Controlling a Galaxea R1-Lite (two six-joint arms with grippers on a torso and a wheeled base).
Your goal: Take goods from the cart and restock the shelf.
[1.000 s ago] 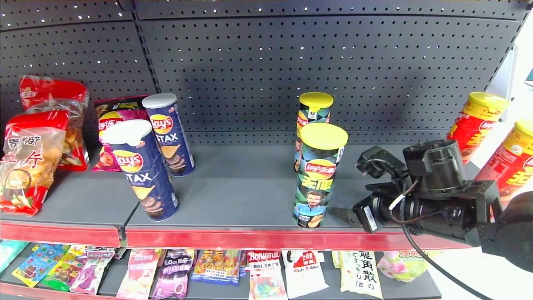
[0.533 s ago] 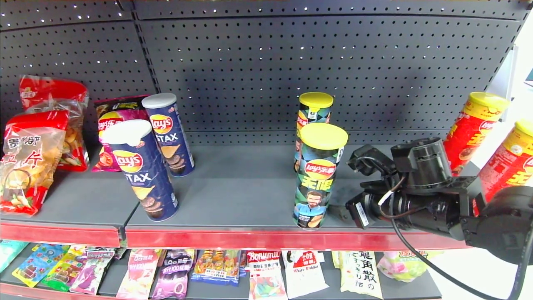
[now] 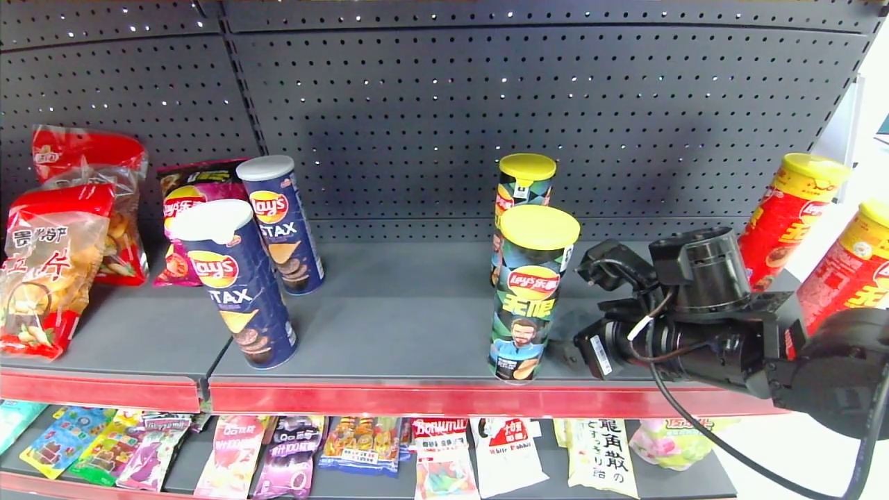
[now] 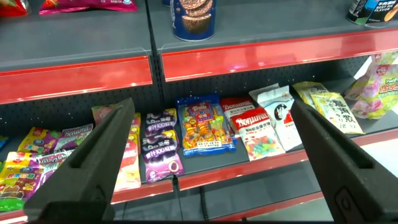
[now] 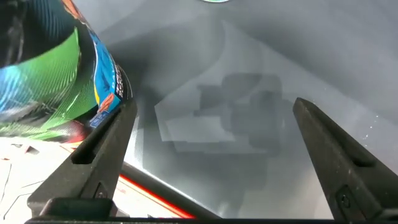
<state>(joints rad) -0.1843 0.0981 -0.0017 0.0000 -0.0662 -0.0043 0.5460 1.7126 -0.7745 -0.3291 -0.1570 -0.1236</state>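
Ok so R gripper (image 5: 214, 106) is spread wide, nothing in it, parked just beside the green can (image 3: 531, 305). Can stands upright at the front of the shelf (image 3: 389, 326), outside my fingers, not btwn them. L gripper (image 4: 211, 109) is also wide open and empty, facing the snack bags (image 4: 199, 124) one level down. Risk imo: any sideways move and my near finger (image 5: 106, 155) clips the can's side and tips it over the front lip (image 3: 417, 399), bc it's tall and right at the edge. Vs 1 s ago, R arm has crept closer to the can; can itself hasn't shifted.
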